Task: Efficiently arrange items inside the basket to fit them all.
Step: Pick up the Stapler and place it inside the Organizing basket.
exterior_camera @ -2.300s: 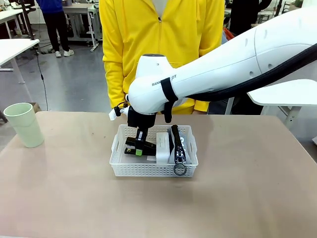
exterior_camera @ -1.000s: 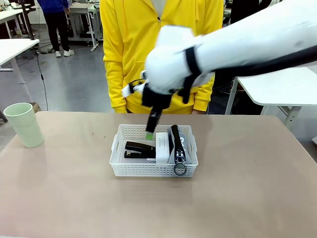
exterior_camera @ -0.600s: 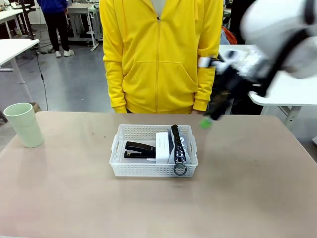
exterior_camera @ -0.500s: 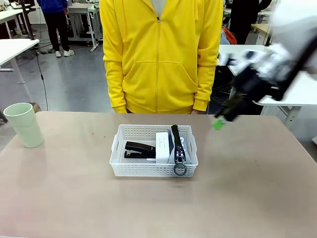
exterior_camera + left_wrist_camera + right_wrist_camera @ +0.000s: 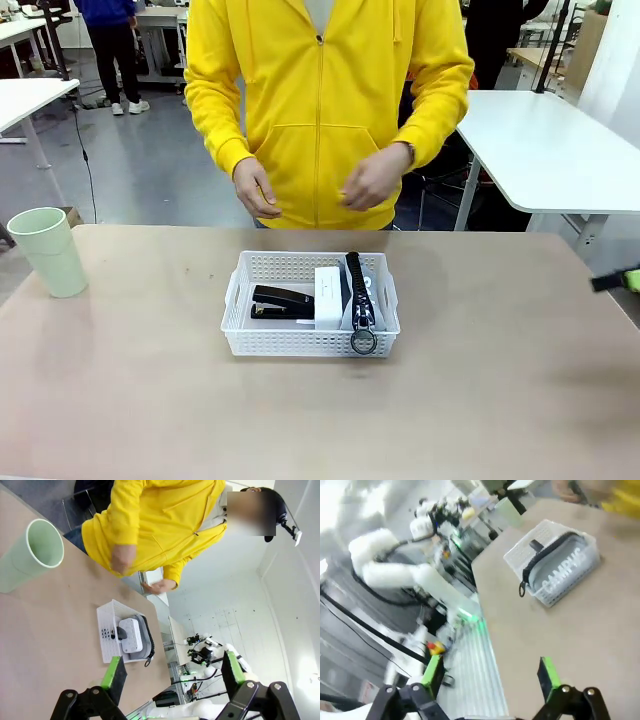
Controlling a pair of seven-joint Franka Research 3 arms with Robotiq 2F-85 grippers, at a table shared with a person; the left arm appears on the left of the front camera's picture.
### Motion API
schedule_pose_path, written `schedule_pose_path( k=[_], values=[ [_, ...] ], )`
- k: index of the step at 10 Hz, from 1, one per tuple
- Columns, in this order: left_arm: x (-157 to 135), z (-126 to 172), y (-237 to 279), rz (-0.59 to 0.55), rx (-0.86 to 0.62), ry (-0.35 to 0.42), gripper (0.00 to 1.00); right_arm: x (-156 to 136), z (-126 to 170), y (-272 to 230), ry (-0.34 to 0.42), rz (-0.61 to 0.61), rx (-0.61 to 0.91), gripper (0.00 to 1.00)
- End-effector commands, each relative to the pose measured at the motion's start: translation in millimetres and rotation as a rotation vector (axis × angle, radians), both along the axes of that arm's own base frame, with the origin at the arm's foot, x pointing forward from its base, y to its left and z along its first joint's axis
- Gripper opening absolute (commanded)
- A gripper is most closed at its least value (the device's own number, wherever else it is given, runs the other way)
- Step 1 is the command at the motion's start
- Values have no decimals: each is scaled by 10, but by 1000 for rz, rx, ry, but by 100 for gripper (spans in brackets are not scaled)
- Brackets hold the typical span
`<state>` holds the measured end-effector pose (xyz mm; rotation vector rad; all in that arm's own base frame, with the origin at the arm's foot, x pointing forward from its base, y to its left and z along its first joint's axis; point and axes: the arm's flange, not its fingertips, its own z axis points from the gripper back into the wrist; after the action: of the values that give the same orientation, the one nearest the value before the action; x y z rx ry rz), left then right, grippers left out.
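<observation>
Right gripper [image 5: 490, 676], spread and empty, no longer over basket [image 5: 300, 345] but well apart; left gripper [image 5: 172, 672] spread too

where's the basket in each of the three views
Front view: basket at the centre of the table, in front of the person.
Left wrist view: basket lower centre-left.
Right wrist view: basket upper right, near the table edge.
Shared landmark: the grey pouch standing at one end of it.

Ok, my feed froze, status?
Left gripper and right gripper open, empty. Stapler, box, pouch in basket; cup outside, to its left. Person's hands raised at far side.
</observation>
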<state>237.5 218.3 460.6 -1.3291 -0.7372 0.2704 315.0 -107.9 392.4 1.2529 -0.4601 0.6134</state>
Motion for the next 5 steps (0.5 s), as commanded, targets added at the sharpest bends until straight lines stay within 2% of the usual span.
schedule_pose_path(
  k=[1,3,4,5],
  values=[
    [13,22,0,2,-12,-28,100,266,-299,-236,290,-199,172,100],
    [13,22,0,2,-12,-28,100,362,-608,-302,509,-351,203,100],
    [13,22,0,2,-12,-28,100,430,-701,-291,585,-393,179,100],
    [13,22,0,2,-12,-28,100,539,-720,-243,666,-435,80,100]
  ],
)
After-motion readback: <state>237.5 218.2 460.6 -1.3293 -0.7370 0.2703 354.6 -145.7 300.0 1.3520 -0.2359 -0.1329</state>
